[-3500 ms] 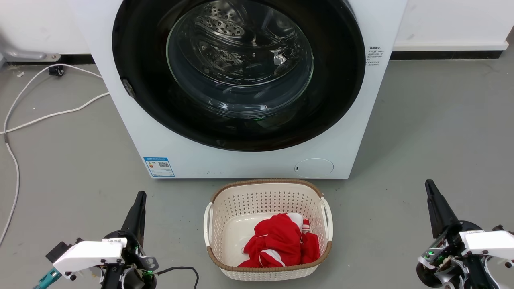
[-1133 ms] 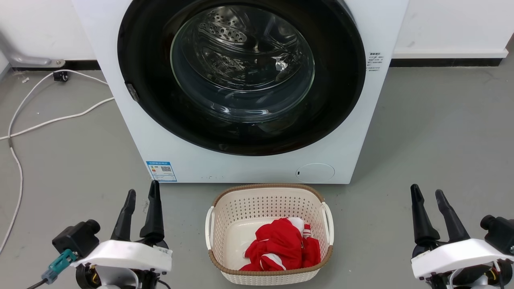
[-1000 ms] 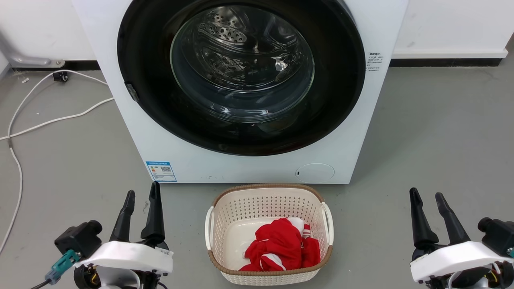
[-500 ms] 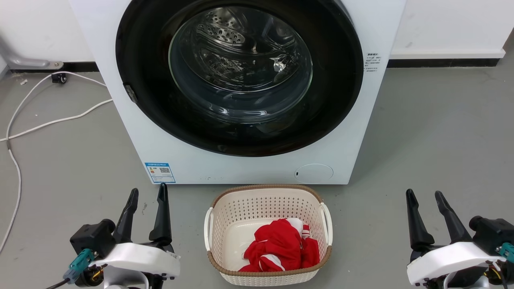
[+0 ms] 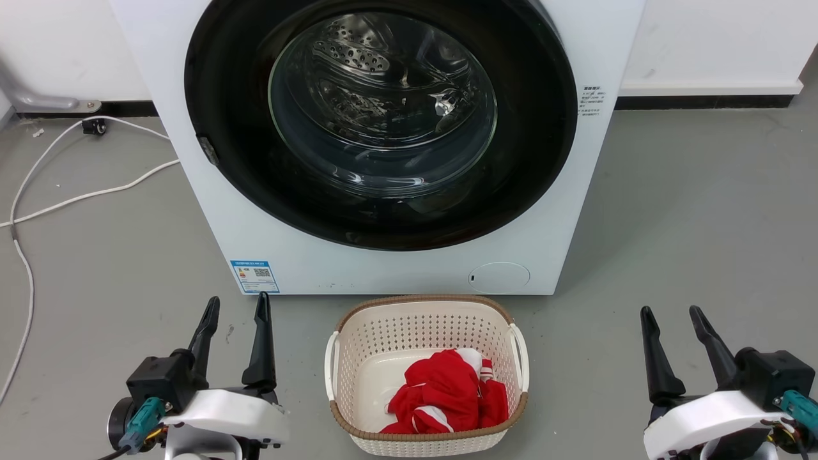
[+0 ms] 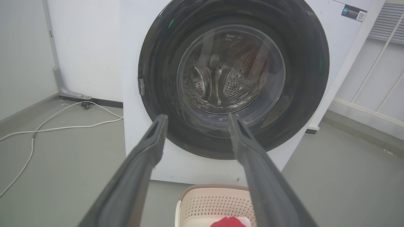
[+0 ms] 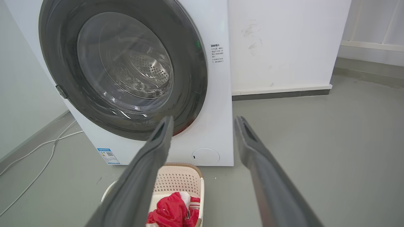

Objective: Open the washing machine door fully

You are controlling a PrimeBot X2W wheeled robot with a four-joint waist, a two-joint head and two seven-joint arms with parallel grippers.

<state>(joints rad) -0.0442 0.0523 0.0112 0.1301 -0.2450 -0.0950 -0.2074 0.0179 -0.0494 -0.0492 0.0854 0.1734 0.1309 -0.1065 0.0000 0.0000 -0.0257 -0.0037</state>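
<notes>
The big white front-loading washing machine stands upright on the grey floor by the white wall, with a blue label low on its front. Its large round door, a glossy black rim around a bulging clear glass bowl, sits shut, flush against the front. The perforated steel drum shows through the glass.

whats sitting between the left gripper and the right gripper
In the head view, a cream laundry basket holding a red cloth stands between the left gripper and the right gripper, apart from both.
</notes>
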